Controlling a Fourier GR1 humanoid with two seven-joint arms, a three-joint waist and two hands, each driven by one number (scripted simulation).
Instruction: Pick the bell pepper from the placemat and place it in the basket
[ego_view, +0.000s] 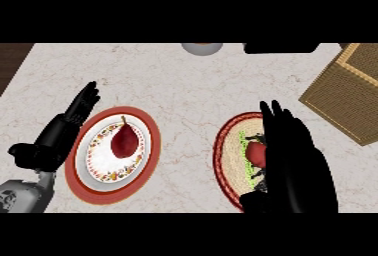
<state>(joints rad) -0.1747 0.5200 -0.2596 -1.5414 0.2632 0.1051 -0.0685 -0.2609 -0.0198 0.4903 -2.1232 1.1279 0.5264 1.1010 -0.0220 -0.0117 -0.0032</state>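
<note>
You are looking at one marble counter (184, 90), one wicker basket (347, 95) sitting at its right edge, two round placemats, one plate (100, 162), one red pear (124, 141). One bell pepper (256, 153) is lying on the right placemat (229, 150), your straight-fingered right hand (291, 160) hovering over it; open counter is lying between mat and basket. Your left hand (70, 122) is resting open beside the left placemat (148, 150).

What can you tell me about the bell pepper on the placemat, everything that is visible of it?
The bell pepper is red and glossy. Only part of it shows, because the right hand hovers over it and hides the rest. It lies near the middle of the round woven placemat, to the left of the basket. Whether the hand touches it cannot be seen.
</note>
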